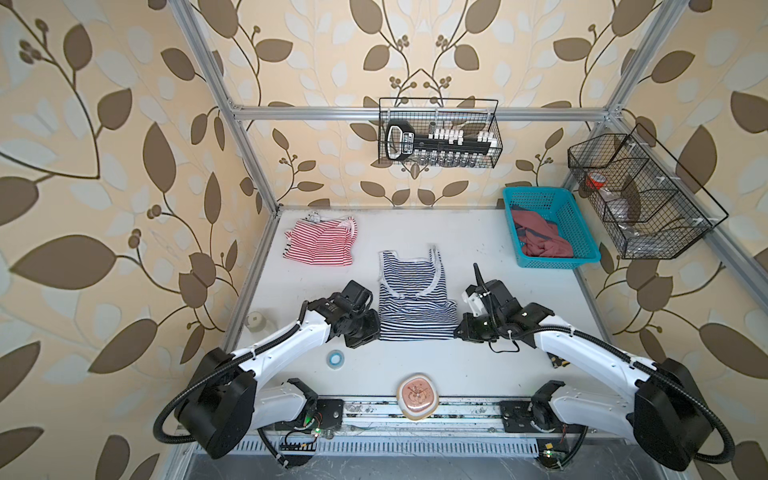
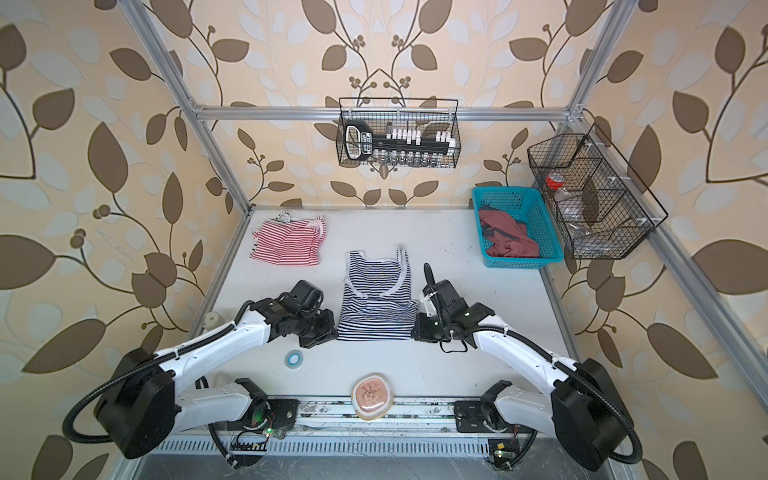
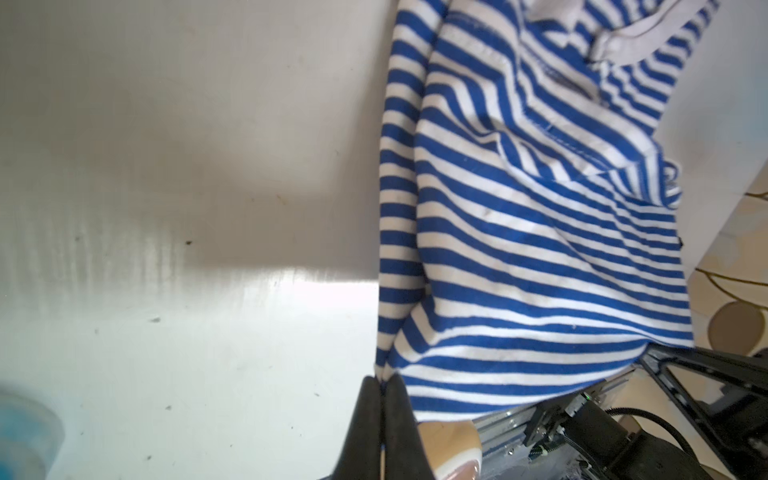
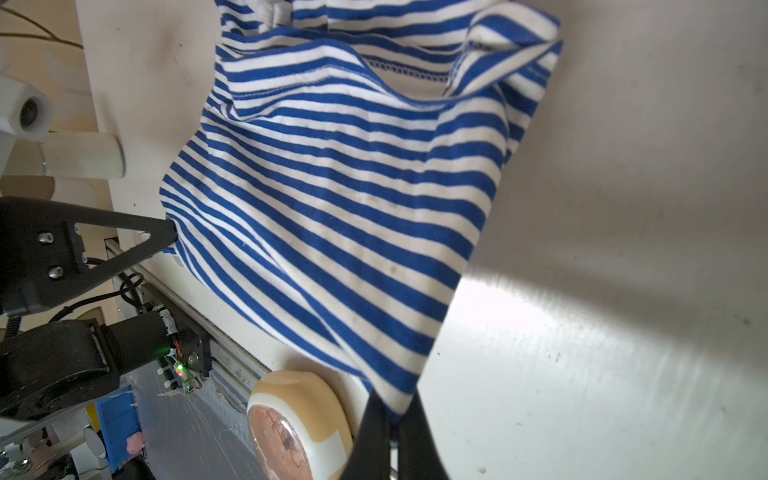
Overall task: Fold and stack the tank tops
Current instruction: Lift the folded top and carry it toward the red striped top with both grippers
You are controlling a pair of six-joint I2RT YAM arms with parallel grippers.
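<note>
The navy-and-white striped tank top [image 1: 415, 303] [image 2: 376, 303] lies mid-table in both top views, straps toward the back wall and hem toward the arms. My left gripper [image 1: 376, 332] [image 3: 382, 382] is shut on the hem's left corner, with striped cloth [image 3: 519, 249] pinched between the black fingers. At the opposite hem corner, my right gripper [image 1: 457, 332] [image 4: 395, 405] is shut on the fabric [image 4: 332, 208]. The red-and-white tank top [image 1: 322, 245] [image 2: 289, 245] rests folded at the back left, away from both grippers.
A teal basket [image 1: 582, 232] holding reddish clothes stands at the back right. A blue tape roll [image 1: 334, 357] and a tan dish [image 1: 417, 399] lie near the front edge. A white cylinder [image 1: 255, 321] sits by the left rail. Wire baskets [image 1: 440, 133] hang on the frame.
</note>
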